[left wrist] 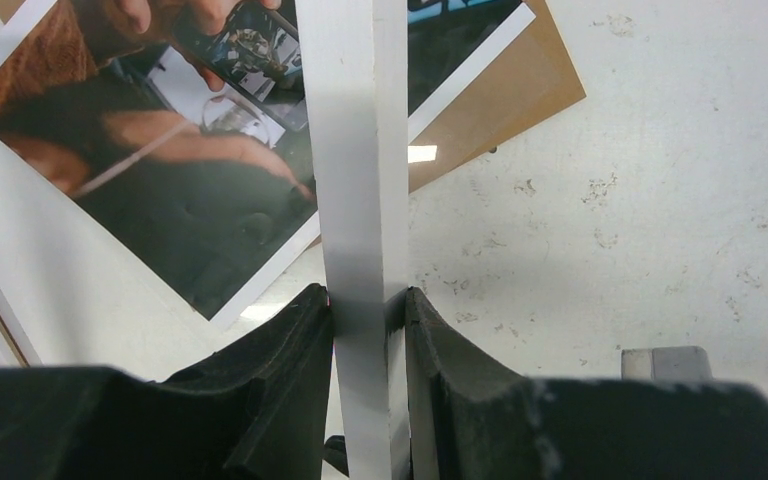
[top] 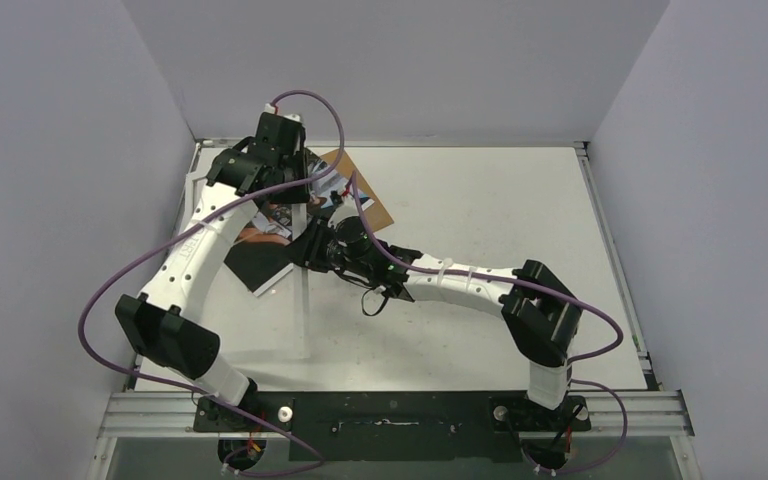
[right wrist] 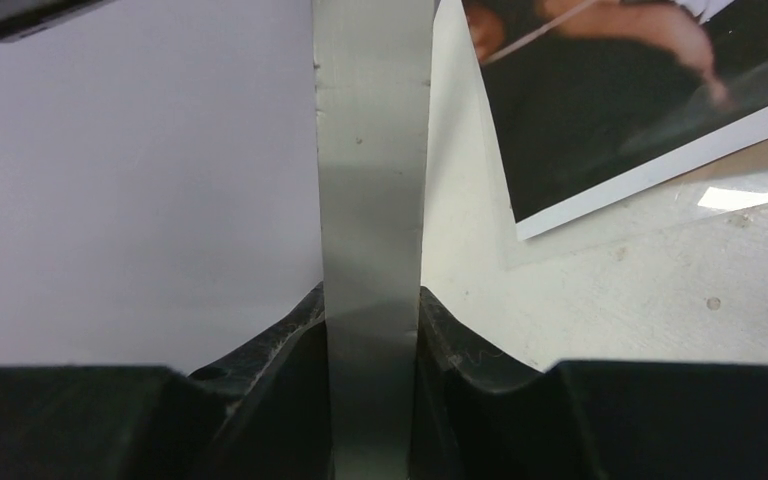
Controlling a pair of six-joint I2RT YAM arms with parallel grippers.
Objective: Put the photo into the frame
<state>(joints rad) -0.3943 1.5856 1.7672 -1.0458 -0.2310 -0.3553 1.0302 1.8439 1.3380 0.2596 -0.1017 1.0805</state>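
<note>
Pale frame (left wrist: 360, 150) (photo (left wrist: 190, 200) behind it)

Both the left arm (top: 195, 250) and the right arm (top: 460, 283) were built of white tubular links joined by blocky black housings. A purple cable (top: 310, 93) looped loosely along each. A black base plate (top: 400, 425) carried round silver bolts (top: 284, 412). The fingers (left wrist: 280, 350) were matte black, curved, and scuffed grey.

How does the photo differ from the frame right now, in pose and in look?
The photo lies flat and ungripped on the table; the frame is clamped at its rim by the left fingers and the right fingers. The photo is a dark print with a white border; the frame's rim is plain and pale. Both are in the table's far left part.
</note>
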